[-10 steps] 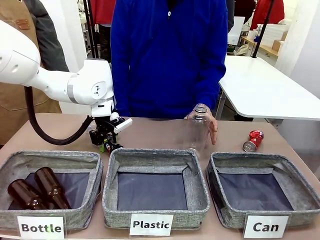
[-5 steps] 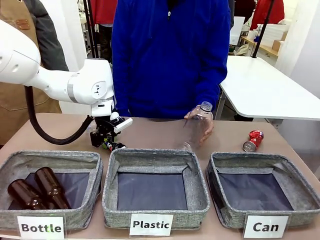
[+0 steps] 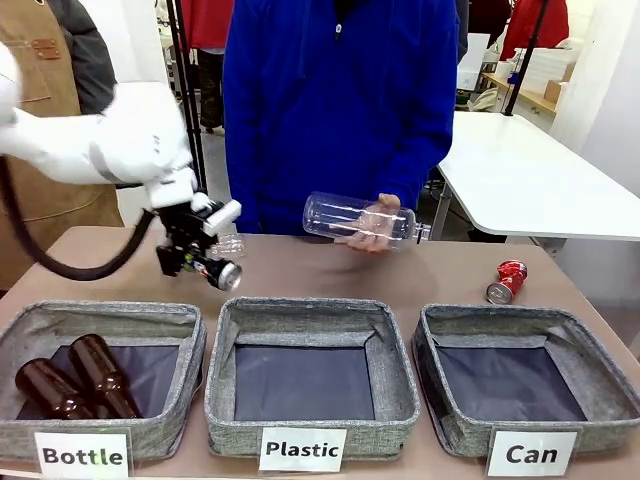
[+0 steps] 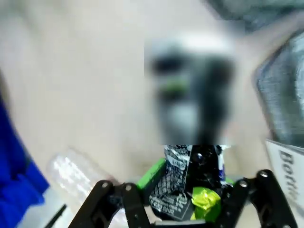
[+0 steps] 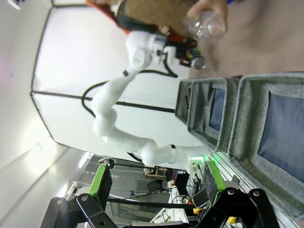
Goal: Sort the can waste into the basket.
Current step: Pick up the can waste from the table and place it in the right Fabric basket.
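My left gripper hangs above the table's far left, behind the "Bottle" basket, shut on the black can, whose silver end faces the camera. In the left wrist view the black can, with its green-yellow print, sits between the fingers of the left gripper. The red can lies on the table behind the basket labelled "Can", whose dark lining is bare. My right gripper is open and holds nothing, well away from the table.
A person in blue stands at the far side and holds a clear plastic bottle sideways over the table. Another clear bottle lies behind my left gripper. Two brown bottles lie in the "Bottle" basket. The "Plastic" basket stands in the middle.
My left gripper has risen off the table and swung left with the black can in it. The person has lifted the clear bottle and turned it sideways.
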{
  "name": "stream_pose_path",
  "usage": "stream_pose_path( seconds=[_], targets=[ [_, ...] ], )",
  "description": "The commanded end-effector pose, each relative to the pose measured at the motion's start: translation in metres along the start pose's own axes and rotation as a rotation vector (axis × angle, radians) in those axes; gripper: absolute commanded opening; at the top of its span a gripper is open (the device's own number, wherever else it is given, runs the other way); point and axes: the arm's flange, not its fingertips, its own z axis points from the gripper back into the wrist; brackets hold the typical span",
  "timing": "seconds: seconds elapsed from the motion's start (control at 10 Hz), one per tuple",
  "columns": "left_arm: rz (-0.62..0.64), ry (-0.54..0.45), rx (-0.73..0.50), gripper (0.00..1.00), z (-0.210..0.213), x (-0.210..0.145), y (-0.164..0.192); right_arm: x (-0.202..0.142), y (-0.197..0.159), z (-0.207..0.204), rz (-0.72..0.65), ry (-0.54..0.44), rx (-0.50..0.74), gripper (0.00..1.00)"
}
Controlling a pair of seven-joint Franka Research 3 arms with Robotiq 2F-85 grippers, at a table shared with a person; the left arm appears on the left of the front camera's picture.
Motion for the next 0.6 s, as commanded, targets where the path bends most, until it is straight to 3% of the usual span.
stream_pose_path(
  seconds=[0.0,0.2,0.3,0.5],
  targets=[
    [0.093,-0.115,0.018,0.0,0.058,0.001,-0.088,-0.002,0.001,0.002,0.023,0.011,-0.001,1.0],
    [0.157,-0.212,-0.127,0.0,0.101,-0.018,-0.155,-0.002,0.001,0.002,0.023,0.011,-0.001,1.0],
    [0.108,-0.255,-0.177,0.09,0.12,-0.037,-0.193,-0.002,0.001,0.002,0.023,0.011,-0.001,1.0],
    [0.209,-0.46,-0.049,0.09,0.138,-0.067,-0.26,-0.002,0.001,0.002,0.023,0.011,-0.001,1.0]
  ],
)
